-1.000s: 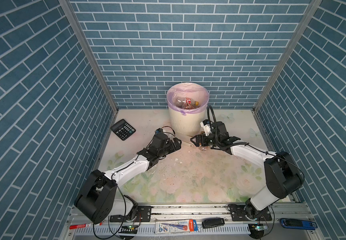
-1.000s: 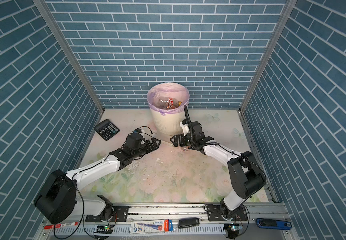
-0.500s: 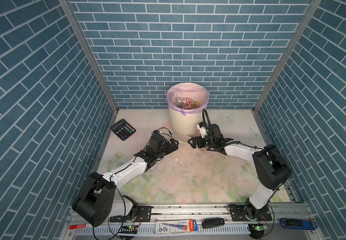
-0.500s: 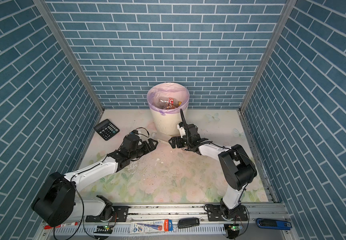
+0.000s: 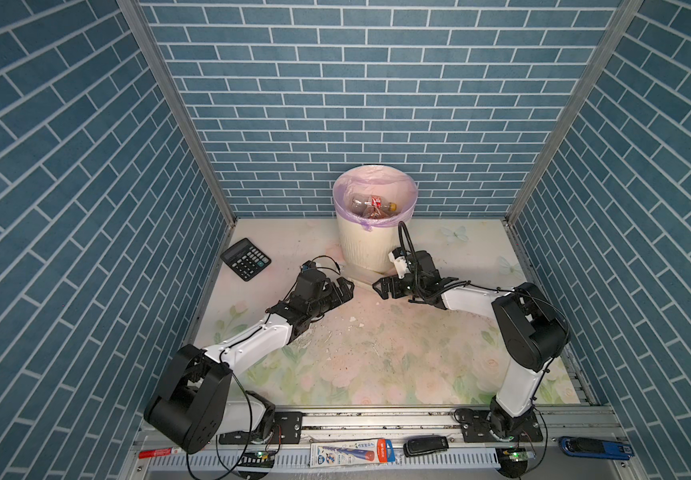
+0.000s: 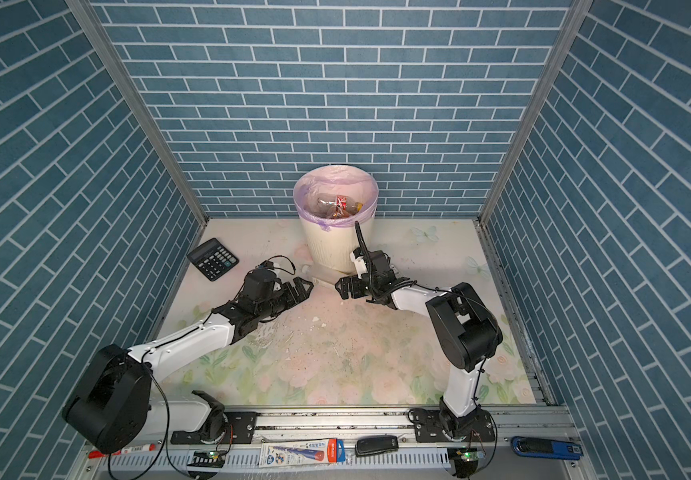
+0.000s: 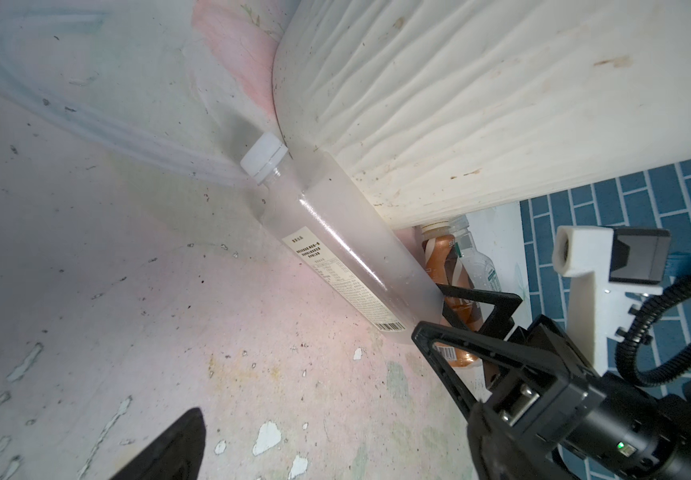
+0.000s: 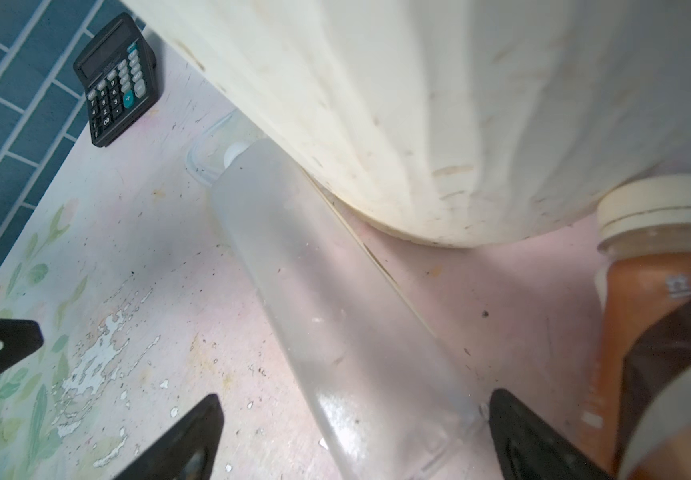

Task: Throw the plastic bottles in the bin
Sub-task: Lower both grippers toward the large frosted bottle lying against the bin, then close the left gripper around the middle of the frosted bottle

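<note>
Lying flat on the table (image 6: 335,353) against the bin (image 6: 327,245), the frosted bottle (image 6: 321,276) points its white cap to 10 o'clock in a top view. The right end effector (image 6: 340,289) is open around its bottom end; the left end effector (image 6: 305,289) is open near the cap. Tiny label print, unreadable

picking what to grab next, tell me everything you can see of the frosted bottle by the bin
The frosted bottle is long, translucent plastic with flat-looking sides, a white screw cap and a pale printed label with a barcode. It lies on its side on the table, capped, pressed along the foot of the bin. Its base end sits between the open jaws of the right gripper, not clamped.
</note>
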